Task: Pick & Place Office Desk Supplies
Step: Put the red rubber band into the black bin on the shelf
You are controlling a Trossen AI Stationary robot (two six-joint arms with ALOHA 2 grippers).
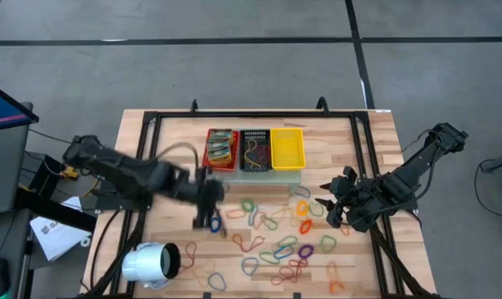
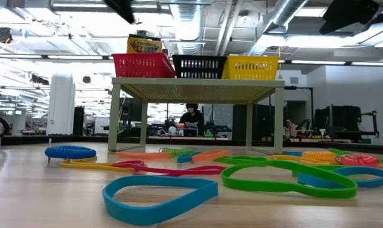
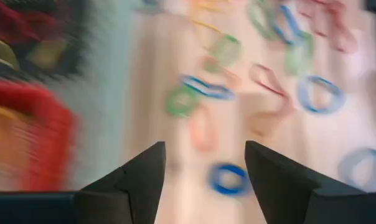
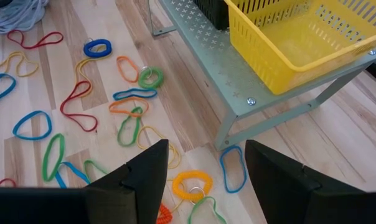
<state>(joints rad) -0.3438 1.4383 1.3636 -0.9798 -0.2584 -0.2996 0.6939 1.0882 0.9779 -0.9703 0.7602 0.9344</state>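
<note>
Many coloured rubber-band loops [image 1: 276, 245] lie scattered flat on the wooden table. My left gripper [image 1: 208, 218] hangs open over the table's middle left, just near of the red basket [image 1: 221, 149]. In its wrist view a small blue band [image 3: 230, 179] lies on the wood beyond the open fingers [image 3: 144, 180], with nothing between them. My right gripper [image 1: 334, 208] stands open at the right above the bands. An orange coiled band [image 4: 193, 185] lies below its fingers [image 4: 150, 174]. Printed packets [image 1: 222, 148] lie in the red basket.
Red, black [image 1: 254, 149] and yellow [image 1: 287, 148] mesh baskets stand in a row on a raised pale-green stand [image 2: 198, 81] at the far middle. A white cylinder [image 1: 150, 264] lies at the near left corner. A black frame [image 1: 151, 124] runs along the table's edges.
</note>
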